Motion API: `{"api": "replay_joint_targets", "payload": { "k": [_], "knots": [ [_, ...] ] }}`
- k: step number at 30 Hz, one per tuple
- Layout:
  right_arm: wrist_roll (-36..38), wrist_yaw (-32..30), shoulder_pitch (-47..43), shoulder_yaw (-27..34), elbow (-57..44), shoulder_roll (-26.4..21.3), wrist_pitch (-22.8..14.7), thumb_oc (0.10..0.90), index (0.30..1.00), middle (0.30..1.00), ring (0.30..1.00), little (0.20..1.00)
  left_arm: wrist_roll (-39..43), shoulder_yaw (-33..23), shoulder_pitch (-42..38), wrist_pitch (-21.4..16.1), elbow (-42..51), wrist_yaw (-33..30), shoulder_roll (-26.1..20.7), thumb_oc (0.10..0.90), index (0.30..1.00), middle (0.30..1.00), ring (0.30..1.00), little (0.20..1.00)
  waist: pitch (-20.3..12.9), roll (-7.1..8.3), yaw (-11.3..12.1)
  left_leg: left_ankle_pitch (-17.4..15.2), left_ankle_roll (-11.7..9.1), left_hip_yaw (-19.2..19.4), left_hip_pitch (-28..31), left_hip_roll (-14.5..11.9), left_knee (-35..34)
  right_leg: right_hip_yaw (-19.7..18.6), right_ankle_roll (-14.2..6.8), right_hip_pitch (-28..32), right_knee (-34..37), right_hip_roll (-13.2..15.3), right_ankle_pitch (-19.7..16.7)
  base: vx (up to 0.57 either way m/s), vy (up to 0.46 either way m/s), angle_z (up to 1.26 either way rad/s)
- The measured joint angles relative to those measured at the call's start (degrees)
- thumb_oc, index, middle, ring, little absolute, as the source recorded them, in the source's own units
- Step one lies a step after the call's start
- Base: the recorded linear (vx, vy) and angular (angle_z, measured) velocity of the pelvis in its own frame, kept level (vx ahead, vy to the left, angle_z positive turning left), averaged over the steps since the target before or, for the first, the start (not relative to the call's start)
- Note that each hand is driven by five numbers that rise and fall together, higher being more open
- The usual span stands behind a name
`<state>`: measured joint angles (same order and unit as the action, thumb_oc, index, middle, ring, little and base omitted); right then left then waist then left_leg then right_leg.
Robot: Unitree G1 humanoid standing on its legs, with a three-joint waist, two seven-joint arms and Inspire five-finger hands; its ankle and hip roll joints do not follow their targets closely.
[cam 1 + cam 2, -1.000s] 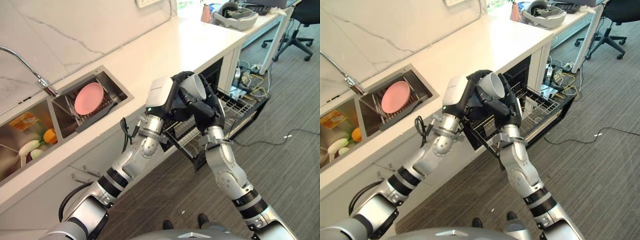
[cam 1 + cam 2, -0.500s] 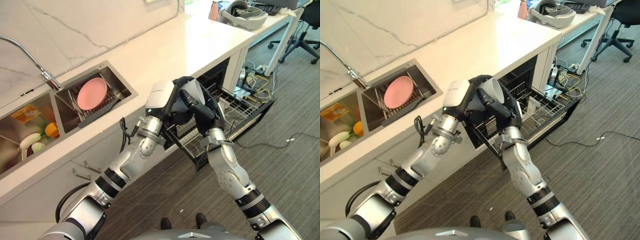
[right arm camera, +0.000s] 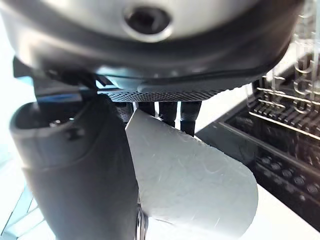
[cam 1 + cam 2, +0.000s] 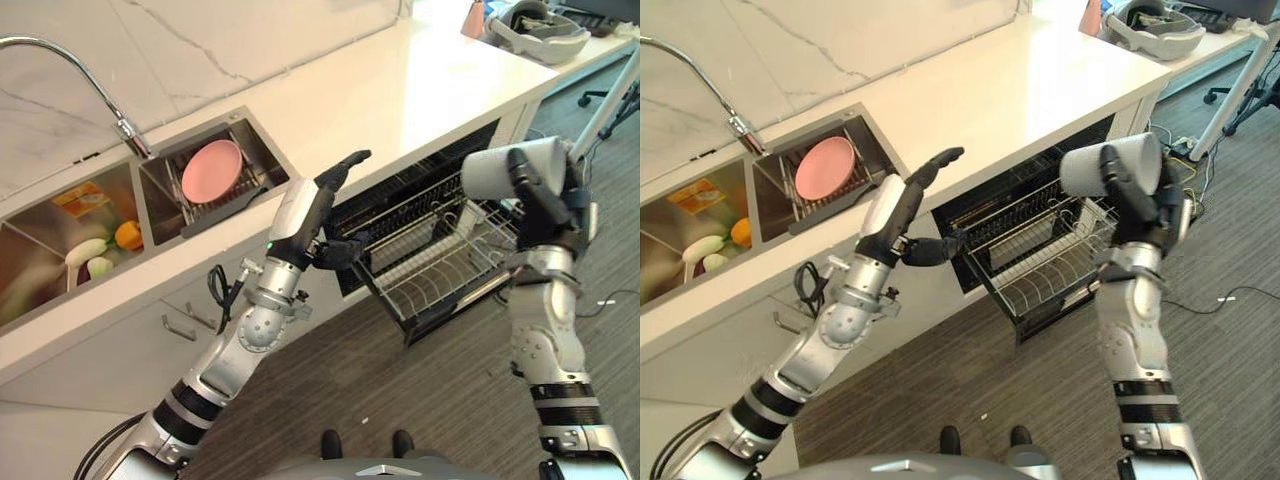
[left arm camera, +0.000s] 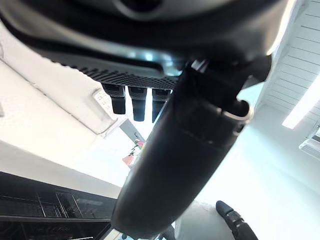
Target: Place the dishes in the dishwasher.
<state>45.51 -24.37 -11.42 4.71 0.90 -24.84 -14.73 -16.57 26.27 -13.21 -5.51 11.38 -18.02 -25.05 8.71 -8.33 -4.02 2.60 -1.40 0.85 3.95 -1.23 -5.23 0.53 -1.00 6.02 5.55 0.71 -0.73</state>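
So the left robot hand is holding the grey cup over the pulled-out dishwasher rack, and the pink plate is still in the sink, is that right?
Not quite. The right robot hand holds the grey cup, as the right eye view and right wrist view show; the left robot hand is open with nothing in it. The rest holds: the cup is above the pulled-out dishwasher rack, and the pink plate is in the sink.

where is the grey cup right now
The grey cup is held in the right robot hand, raised on the right of the eye views above the pulled-out dishwasher rack.
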Motion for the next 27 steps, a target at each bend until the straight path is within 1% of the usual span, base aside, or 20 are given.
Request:
{"api": "replay_joint_targets", "payload": {
  "k": [1,3,4,5,8,9,11,12,13,14,15,16,17,19,20,22,23,24,25,27],
  "knots": [
    [-2.1,-0.2,0.0,0.0,0.7,-1.3,0.4,0.4,0.3,0.3,0.3,0.3,0.5,-0.2,0.3,-0.4,-0.4,0.3,0.0,0.8,0.9,0.9,0.9,0.9,0.0,0.12,0.0,0.0,0.0,-0.1,0.0,0.0,0.0,0.1,0.0,0.0,0.0,0.0,0.0,-0.01,-0.029,0.04],
    [-8.9,0.0,0.0,-0.4,3.6,-7.7,2.7,0.4,0.3,0.3,0.3,0.3,1.5,-0.7,2.4,-1.2,-0.9,1.1,0.0,0.8,0.9,0.9,0.9,0.9,0.0,0.2,0.2,0.0,0.0,-0.4,-0.1,0.1,0.0,0.6,-0.1,0.1,0.0,0.1,0.1,-0.01,-0.021,0.1],
    [-12.8,0.1,-0.3,-0.7,6.1,-10.8,3.3,0.4,0.3,0.3,0.3,0.3,3.0,-0.7,3.4,-1.8,-2.4,1.6,0.0,0.8,0.9,0.9,0.9,0.9,0.0,0.39,0.5,0.0,0.0,-0.5,-0.1,0.1,0.0,0.7,-0.2,0.2,0.0,0.1,0.2,-0.03,-0.014,0.1],
    [-15.5,1.5,-2.3,-2.7,12.3,-15.1,4.5,0.4,0.3,0.3,0.3,0.3,5.7,-0.3,4.2,-2.0,-6.9,3.6,-0.2,0.8,0.9,0.9,0.9,0.9,-0.2,0.9,0.5,0.0,0.0,-0.6,0.0,0.1,0.0,0.8,-0.2,0.3,0.0,0.1,0.2,-0.02,-0.005,0.05],
    [-16.5,2.9,-3.7,-4.0,15.8,-17.1,6.1,0.4,0.3,0.3,0.3,0.3,7.5,0.3,4.6,-1.8,-9.8,5.8,-1.4,0.8,0.9,0.9,0.9,0.9,0.0,1.22,0.4,0.0,0.0,-0.6,0.0,0.0,0.0,0.8,-0.2,0.3,0.0,0.0,0.2,0.0,0.0,0.0],
    [-18.7,5.0,-4.1,-6.7,18.6,-20.3,9.2,0.4,0.3,0.3,0.3,0.3,9.6,2.1,6.6,-1.4,-12.0,9.7,-4.9,0.8,0.9,0.9,0.9,0.9,0.1,1.38,0.4,0.0,0.0,-0.6,-0.1,0.1,0.0,0.8,-0.2,0.3,0.0,0.1,0.2,0.0,0.0,0.0],
    [-21.9,7.1,-4.1,-8.8,20.9,-20.7,11.8,0.4,0.3,0.3,0.3,0.3,11.1,2.6,10.8,-0.6,-14.4,12.6,-6.2,0.8,0.9,0.9,0.9,0.9,0.2,1.45,0.4,0.0,0.0,-0.7,0.0,0.2,0.0,0.9,-0.3,0.3,0.1,0.2,0.3,-0.02,0.003,0.02],
    [-22.0,7.6,-4.1,-9.3,20.9,-20.3,12.2,0.4,0.3,0.3,0.3,0.3,11.3,2.6,11.4,-0.1,-14.6,13.0,-6.2,0.8,0.9,0.9,0.9,0.9,0.2,1.46,0.4,0.0,0.0,-0.9,-0.1,0.2,0.0,1.0,-0.3,0.3,0.1,0.2,0.3,-0.03,0.008,0.08],
    [-23.1,8.6,-4.9,-11.2,23.9,-20.4,11.7,0.4,0.3,0.3,0.3,0.3,12.2,2.5,12.6,-1.0,-16.8,13.5,-5.6,0.8,0.9,0.9,0.9,0.9,0.5,1.98,0.7,0.0,0.0,-1.3,-0.3,0.3,0.0,1.3,-0.3,0.6,0.1,0.3,0.3,-0.02,0.006,0.12],
    [-24.6,10.3,-7.5,-14.8,30.4,-21.1,11.4,0.4,0.3,0.3,0.3,0.3,13.4,2.5,13.2,-2.3,-20.1,13.8,-4.3,0.8,0.9,0.9,0.9,0.9,0.5,2.01,0.9,0.0,0.0,-1.7,0.1,0.4,0.0,1.7,-0.6,1.2,0.1,0.4,0.6,-0.01,0.002,0.29],
    [-25.3,11.4,-8.5,-16.0,33.2,-21.2,13.7,0.4,0.3,0.3,0.3,0.3,14.4,2.7,13.6,-0.5,-21.9,14.9,-3.6,0.8,0.9,0.9,0.9,0.9,0.1,2.15,0.7,0.0,0.0,-2.4,0.3,0.6,0.0,2.6,-0.7,1.3,0.1,0.5,1.0,0.02,-0.012,0.36],
    [-25.3,11.5,-8.5,-16.0,34.0,-20.9,14.6,0.4,0.3,0.3,0.3,0.3,14.9,2.7,14.9,0.5,-22.0,15.6,-4.0,0.8,0.9,0.9,0.9,0.9,0.3,2.35,1.1,0.1,0.1,-3.0,-0.3,0.6,0.0,3.0,-0.7,1.0,0.1,0.5,1.1,0.01,-0.013,0.32],
    [-25.5,12.0,-8.5,-16.0,34.5,-20.6,14.6,0.4,0.3,0.3,0.3,0.3,15.1,2.6,16.4,1.1,-22.3,16.0,-4.5,0.8,0.9,0.9,0.9,0.9,0.4,2.48,1.5,0.1,0.2,-3.1,-0.6,0.7,0.0,3.3,-0.7,0.8,0.1,0.5,1.1,0.01,-0.015,0.18],
    [-26.1,12.7,-9.0,-17.2,36.9,-20.5,14.2,0.4,0.3,0.3,0.3,0.3,15.9,2.4,17.5,0.4,-24.9,16.6,-3.8,0.8,0.9,0.9,0.9,0.9,0.4,2.58,2.0,0.1,0.2,-3.5,-0.6,0.9,0.0,3.8,-0.8,1.0,0.1,0.7,1.2,-0.02,-0.006,0.16],
    [-26.5,13.6,-9.2,-18.0,40.0,-20.3,14.7,0.4,0.3,0.3,0.3,0.3,16.2,2.3,18.3,1.2,-29.7,17.1,-2.1,0.8,0.9,0.9,0.9,0.9,0.3,2.84,2.5,0.2,0.2,-4.5,-0.7,1.2,0.0,4.7,-0.7,1.3,0.1,0.9,1.4,-0.04,-0.019,0.28],
    [-26.6,13.8,-9.3,-18.0,40.5,-20.2,14.8,0.4,0.3,0.3,0.3,0.3,16.5,2.0,19.8,1.8,-32.7,17.3,-1.5,0.8,0.9,0.9,0.9,0.9,0.6,3.16,3.3,0.3,0.3,-5.0,-1.2,1.3,0.0,5.4,-0.8,1.0,0.1,1.0,1.5,-0.03,-0.017,0.25],
    [-27.4,13.8,-9.6,-18.0,41.7,-19.3,14.6,0.4,0.3,0.3,0.3,0.3,16.6,1.1,19.9,0.8,-39.9,17.1,0.6,0.8,0.9,0.9,0.9,0.9,0.7,3.53,3.8,0.3,0.2,-5.6,-1.4,1.4,0.1,5.8,-1.0,1.0,0.2,1.2,1.7,0.01,-0.006,0.33],
    [-27.5,14.2,-9.7,-18.1,42.7,-18.6,14.6,0.4,0.3,0.3,0.3,0.3,15.8,1.5,18.6,2.6,-46.1,16.8,1.9,0.8,0.9,0.9,0.9,0.9,0.8,3.75,4.1,0.5,0.3,-6.7,-1.9,1.6,0.2,7.0,-0.9,1.1,0.2,1.2,1.9,0.0,-0.005,0.3],
    [-27.5,14.2,-9.7,-18.1,42.7,-18.6,14.6,0.4,0.3,0.3,0.3,0.3,15.8,1.5,18.6,2.6,-46.1,16.8,1.9,0.8,0.9,0.9,0.9,0.9,0.8,3.75,4.1,0.5,0.3,-6.7,-1.9,1.6,0.2,7.0,-0.9,1.1,0.2,1.2,1.9,0.02,-0.001,0.34],
    [-28.1,14.8,-9.7,-18.1,43.1,-16.9,14.6,0.4,0.3,0.3,0.3,0.3,12.5,0.1,19.3,1.8,-56.0,15.8,3.0,0.8,0.9,0.9,0.9,0.9,1.2,4.21,4.9,0.9,-0.3,-8.1,-3.1,1.7,0.1,8.6,-1.2,0.6,0.2,1.2,2.4,0.04,-0.004,0.29]
  ]
}}
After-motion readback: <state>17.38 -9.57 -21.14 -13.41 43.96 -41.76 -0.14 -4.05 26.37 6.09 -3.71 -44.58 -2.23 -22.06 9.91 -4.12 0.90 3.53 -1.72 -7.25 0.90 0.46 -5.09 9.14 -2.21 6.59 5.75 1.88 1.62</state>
